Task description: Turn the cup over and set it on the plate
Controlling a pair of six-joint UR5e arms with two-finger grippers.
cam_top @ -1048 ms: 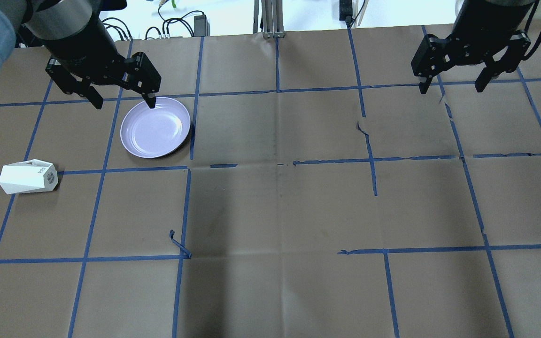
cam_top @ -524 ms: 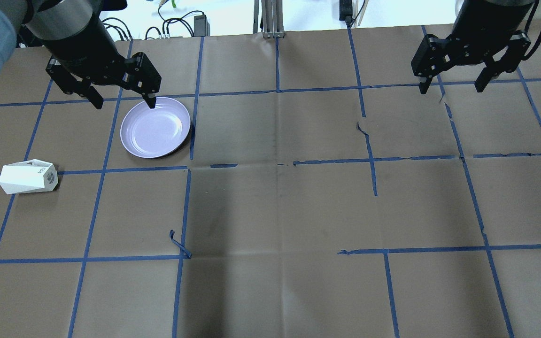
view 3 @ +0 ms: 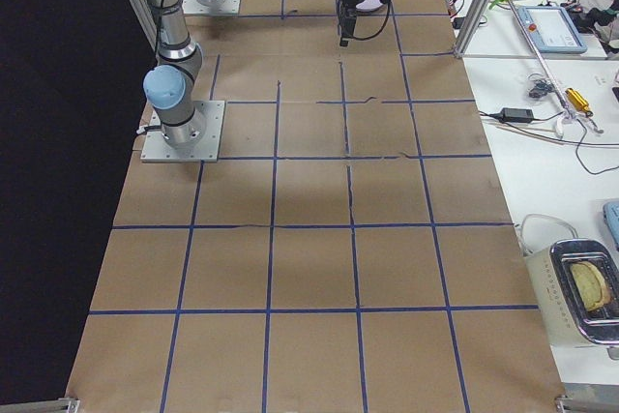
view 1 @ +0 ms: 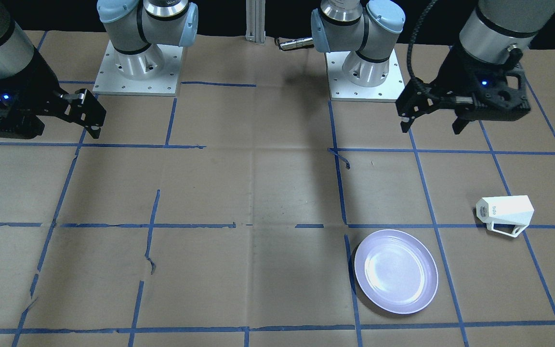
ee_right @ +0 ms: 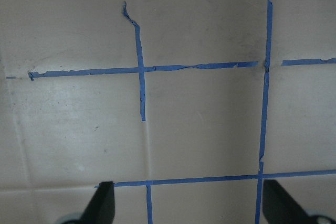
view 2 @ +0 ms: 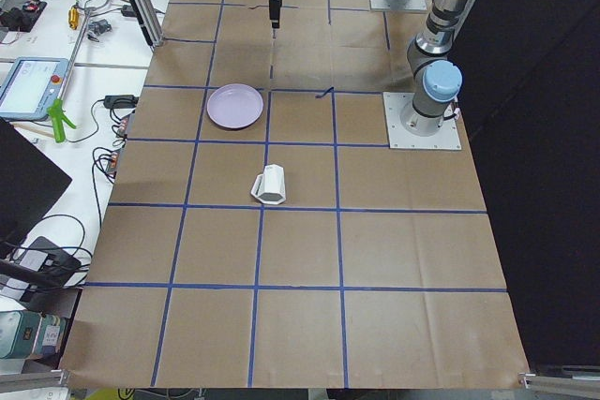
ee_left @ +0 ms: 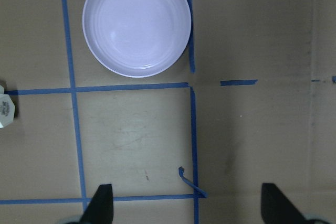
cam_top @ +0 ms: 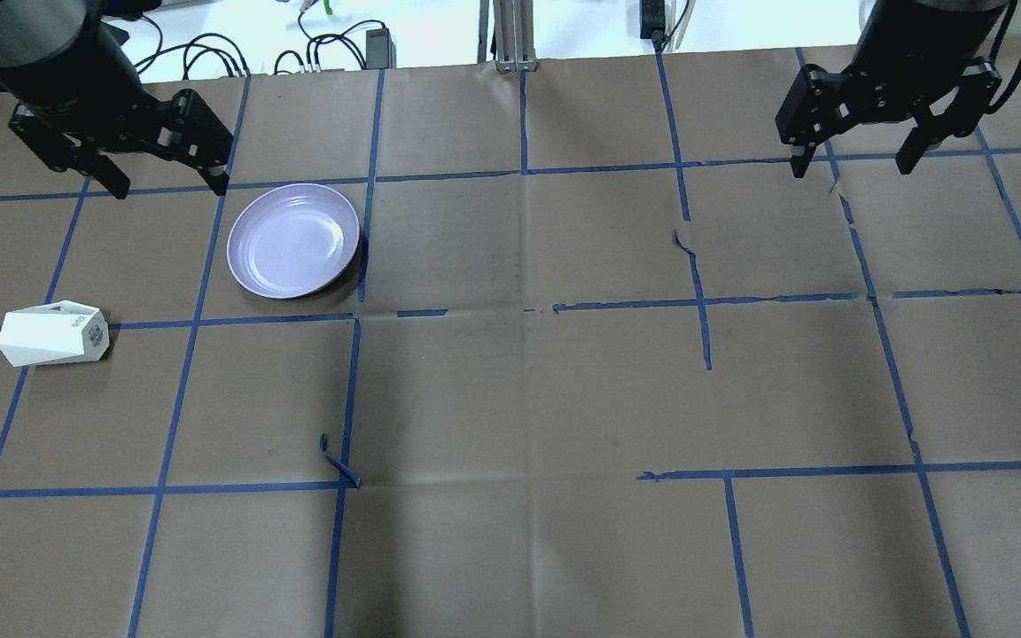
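The white faceted cup point(cam_top: 54, 334) lies on its side on the brown paper at the left. It also shows in the front view point(view 1: 505, 214) and at the left edge of the left wrist view point(ee_left: 4, 111). The lavender plate point(cam_top: 293, 240) sits empty to the cup's right and farther back, also in the front view point(view 1: 396, 271) and the left wrist view point(ee_left: 136, 23). My left gripper point(cam_top: 170, 189) is open and empty, hovering beyond the plate's back-left rim. My right gripper point(cam_top: 850, 168) is open and empty, high over the far right.
Blue tape lines grid the paper, with a loose tape curl point(cam_top: 338, 461) in front of the plate. Cables and a power adapter point(cam_top: 378, 44) lie beyond the far edge beside a metal post point(cam_top: 510, 35). The two arm bases point(view 1: 135, 67) stand on the robot's side.
My left gripper has moved left in the overhead view; its fingertip no longer overlaps the plate's far rim. The cup, plate and right gripper have not moved.
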